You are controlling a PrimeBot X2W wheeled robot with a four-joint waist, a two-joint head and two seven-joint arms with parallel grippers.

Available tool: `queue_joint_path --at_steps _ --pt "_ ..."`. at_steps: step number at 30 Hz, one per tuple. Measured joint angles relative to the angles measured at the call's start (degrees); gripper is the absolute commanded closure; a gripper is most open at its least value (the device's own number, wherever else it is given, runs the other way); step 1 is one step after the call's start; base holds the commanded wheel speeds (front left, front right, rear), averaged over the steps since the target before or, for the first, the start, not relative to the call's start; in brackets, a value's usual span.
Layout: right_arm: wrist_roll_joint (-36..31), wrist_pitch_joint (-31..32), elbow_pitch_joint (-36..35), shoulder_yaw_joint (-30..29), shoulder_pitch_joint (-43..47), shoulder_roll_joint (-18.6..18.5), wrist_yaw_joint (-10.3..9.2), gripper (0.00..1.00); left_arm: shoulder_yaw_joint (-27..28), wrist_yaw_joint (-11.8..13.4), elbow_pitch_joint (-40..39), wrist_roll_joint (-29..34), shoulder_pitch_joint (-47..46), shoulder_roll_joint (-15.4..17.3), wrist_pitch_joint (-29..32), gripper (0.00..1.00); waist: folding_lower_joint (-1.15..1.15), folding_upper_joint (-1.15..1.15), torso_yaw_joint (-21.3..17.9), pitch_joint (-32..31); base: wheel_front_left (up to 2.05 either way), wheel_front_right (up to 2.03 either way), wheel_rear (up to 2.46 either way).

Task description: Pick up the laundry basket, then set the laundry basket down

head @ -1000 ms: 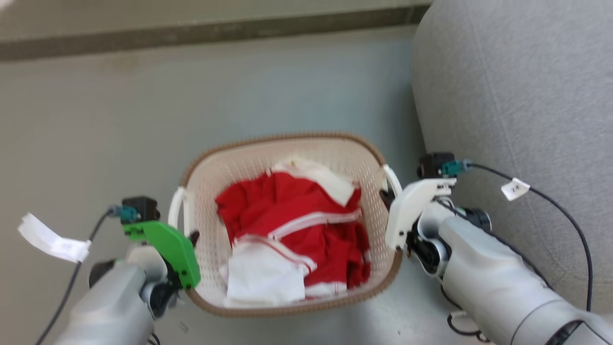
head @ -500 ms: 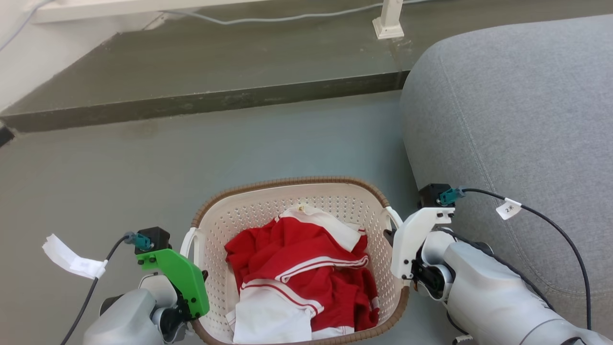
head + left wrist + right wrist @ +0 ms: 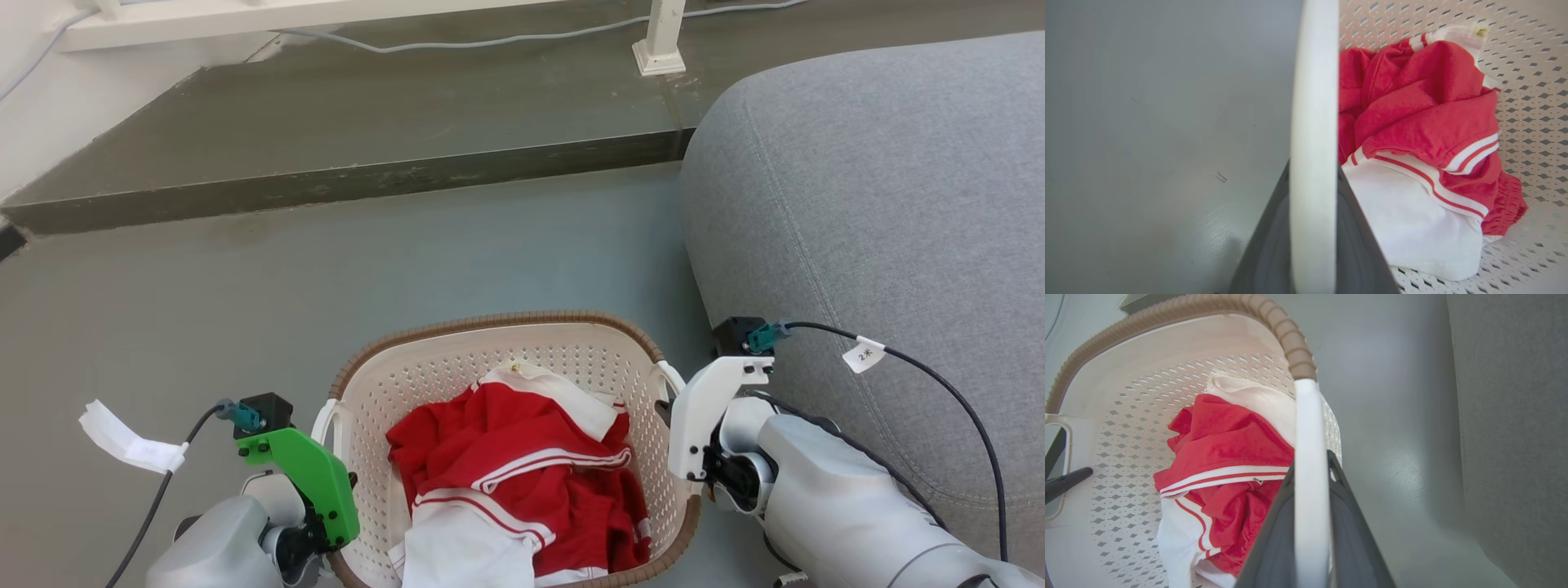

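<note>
Lifting basket at 6 o'clock | left claw closed on its 9 o'clock handle | right claw closed on 3 o'clock handle | head view rose since one second ago, grips same | pick-up seems done, set-down remains

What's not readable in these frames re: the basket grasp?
Head view: the laundry basket near end is cut off by the bottom edge; its own walls hide whether it's off the floor.
Left wrist view: the white handle covers the left claw fingertips, so closure is unclear.
Right wrist view: same for the right claw.
</note>
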Motion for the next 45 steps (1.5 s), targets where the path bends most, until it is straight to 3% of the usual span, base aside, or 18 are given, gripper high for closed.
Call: queue_joint_path --at_steps 26,45 --pt "1.43 -1.43 -0.24 2.14 -2.1 -0.29 -0.24 1.0 0.08 0.0 0.04 -0.47 -1.77 0.13 -1.02 1.0 0.0 0.0 -0.24 3.43 0.0 0.0 0.0" --pt "1.64 -8.59 -2.79 2.9 -6.21 0.02 -3.36 1.0 -0.2 0.0 -4.67 -0.32 -6.07 4.02 -6.25 1.0 0.0 0.0 0.15 14.39 0.0 0.0 0.0"
